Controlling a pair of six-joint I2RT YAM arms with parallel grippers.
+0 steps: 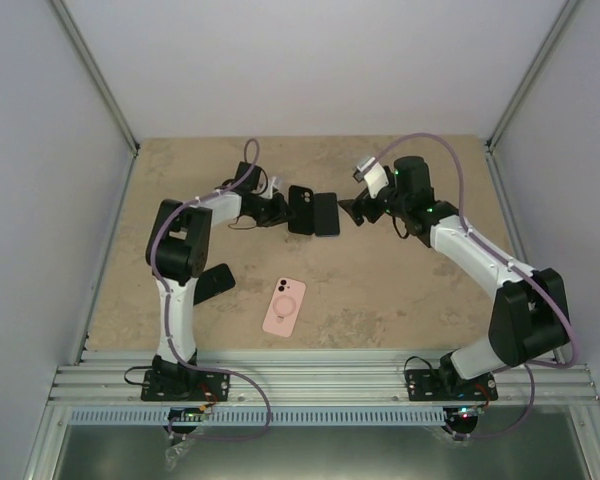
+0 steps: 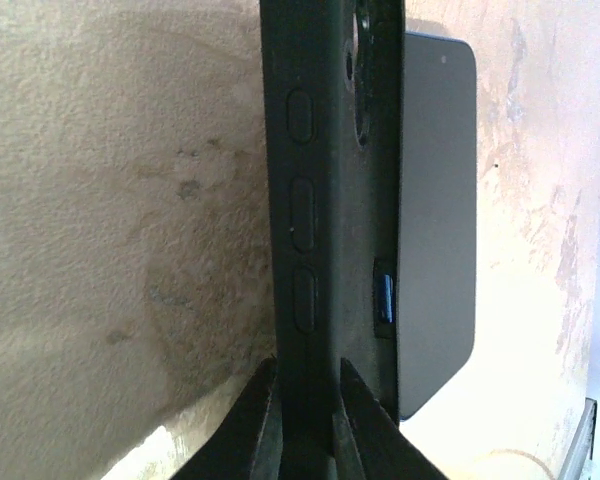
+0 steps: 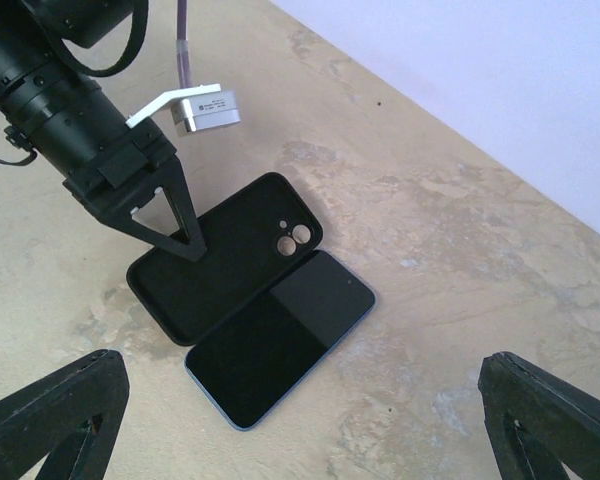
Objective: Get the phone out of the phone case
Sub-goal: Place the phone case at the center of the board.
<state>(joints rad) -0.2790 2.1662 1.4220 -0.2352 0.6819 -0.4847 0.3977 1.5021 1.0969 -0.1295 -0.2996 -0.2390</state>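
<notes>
Extraction: left gripper (image 2: pixel 310 395) pinching the black case (image 2: pixel 320 200), phone already out beside it, I should open the left gripper to let go.

No legible text, brand or number on phone (image 3: pixel 280 340), phone case (image 3: pixel 225 255); small marking on silver block (image 3: pixel 208 108) too tiny to read.
</notes>
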